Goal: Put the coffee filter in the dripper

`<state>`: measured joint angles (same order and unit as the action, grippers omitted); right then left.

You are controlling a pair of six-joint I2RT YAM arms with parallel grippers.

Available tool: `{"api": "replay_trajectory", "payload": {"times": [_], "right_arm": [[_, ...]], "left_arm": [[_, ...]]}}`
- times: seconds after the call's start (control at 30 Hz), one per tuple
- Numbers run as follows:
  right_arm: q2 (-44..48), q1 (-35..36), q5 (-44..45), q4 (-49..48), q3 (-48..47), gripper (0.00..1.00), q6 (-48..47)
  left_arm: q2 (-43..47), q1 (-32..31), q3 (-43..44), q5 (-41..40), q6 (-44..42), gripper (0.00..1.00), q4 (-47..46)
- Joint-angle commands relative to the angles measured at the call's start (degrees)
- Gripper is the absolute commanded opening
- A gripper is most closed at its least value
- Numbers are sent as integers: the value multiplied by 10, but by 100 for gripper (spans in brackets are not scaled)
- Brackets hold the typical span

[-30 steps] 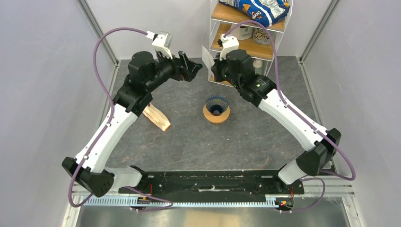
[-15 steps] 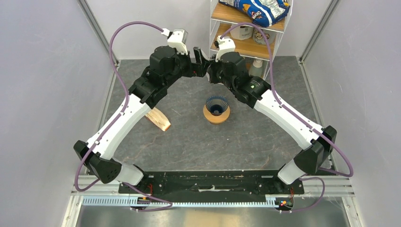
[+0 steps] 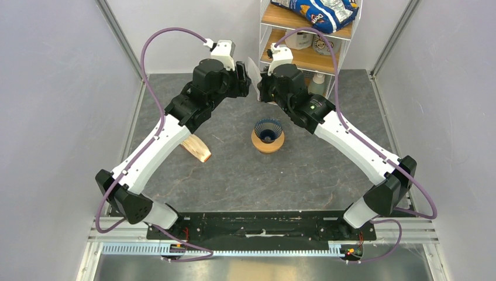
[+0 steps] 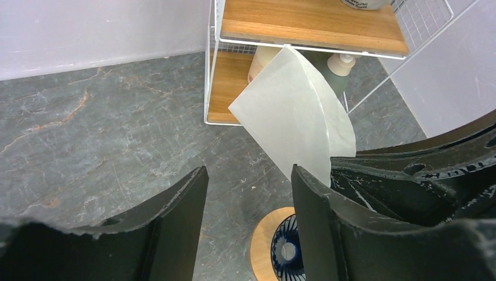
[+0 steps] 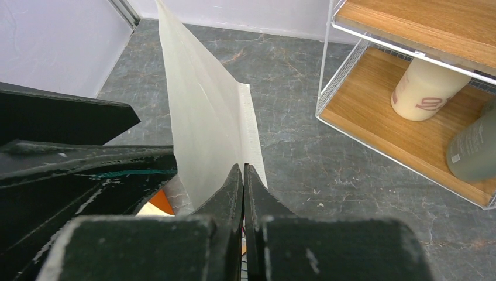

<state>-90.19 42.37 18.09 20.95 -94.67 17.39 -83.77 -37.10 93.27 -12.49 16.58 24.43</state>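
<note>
The left arm and right arm rise from the bottom of the top view and lean in over the grey bench, meeting near the upper middle of the frame. Left of centre a tan stack of paper filters lies flat on the bench. At the centre the dark blue dripper sits upright on a wooden ring, with nothing inside it.

Above and behind the dripper, the right claw has its fingers pressed together on the lower edge of the coffee filter, which stands up from the grip in the air, well clear of the bench. The left claw is just beside it with its fingers apart and the bench and part of the dripper showing between them. The filter runs past the outer side of one finger, and whether it touches cannot be told.

Farthest back, at the upper right, stands a wire-and-wood shelf holding a cream bottle and a blue bag.
</note>
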Motion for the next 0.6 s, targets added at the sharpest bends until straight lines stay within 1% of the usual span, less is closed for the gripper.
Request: {"api": "replay_trajectory", "payload": {"times": [0.0,0.07,0.13,0.2,0.3,0.47,0.57], "right_arm": [[7,2,9,-28,-14,0,0],[4,2,17,-28,-14,0,-4],[4,2,19,-31,-12,0,-7],[4,2,16,-31,-11,0,-5],[2,2,12,-32,-11,0,-4],[0,2,11,-30,-13,0,-9],[1,3,9,-31,-11,0,-9]], "left_arm": [[3,-1,17,-4,-6,69,-12],[19,-1,0,28,9,74,-40],[42,-2,-31,57,18,76,-87],[52,-2,-47,75,15,77,-103],[40,-3,-36,61,20,76,-84],[31,-3,-26,61,21,75,-84],[9,-5,0,14,18,72,-47]]}}
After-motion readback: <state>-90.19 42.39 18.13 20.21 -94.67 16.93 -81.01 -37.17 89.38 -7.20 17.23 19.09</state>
